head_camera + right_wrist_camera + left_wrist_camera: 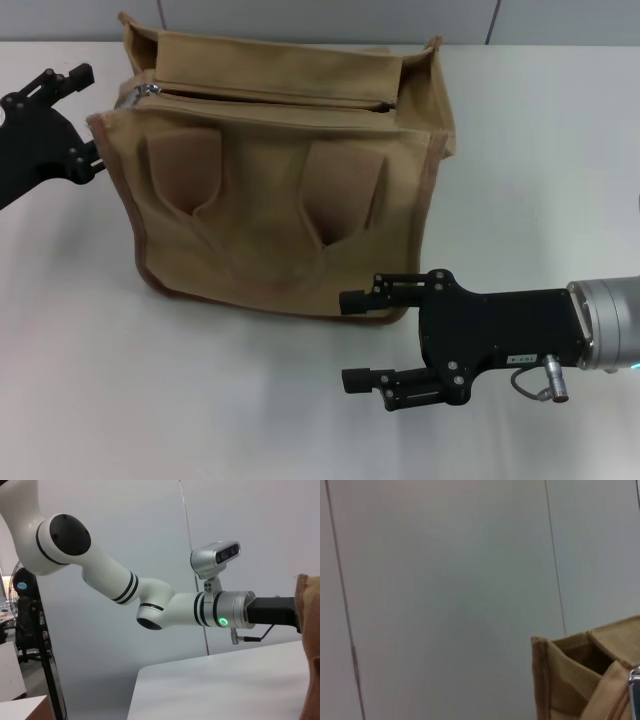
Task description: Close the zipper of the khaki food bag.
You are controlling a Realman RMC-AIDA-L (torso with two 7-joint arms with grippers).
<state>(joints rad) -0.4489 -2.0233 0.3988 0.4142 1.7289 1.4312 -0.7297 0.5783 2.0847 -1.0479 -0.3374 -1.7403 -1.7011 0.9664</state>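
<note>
Right gripper (362, 340) before khaki food bag (270, 210)

a plain white bench (120, 400) spreads wide across the room. behind it stands a pale grey panelled wall (445, 580) with thin vertical seams. off to the side, past the bench edge, a black fan (22, 587) on a stand and a dark office chair (25, 635) sit in the background.
</note>
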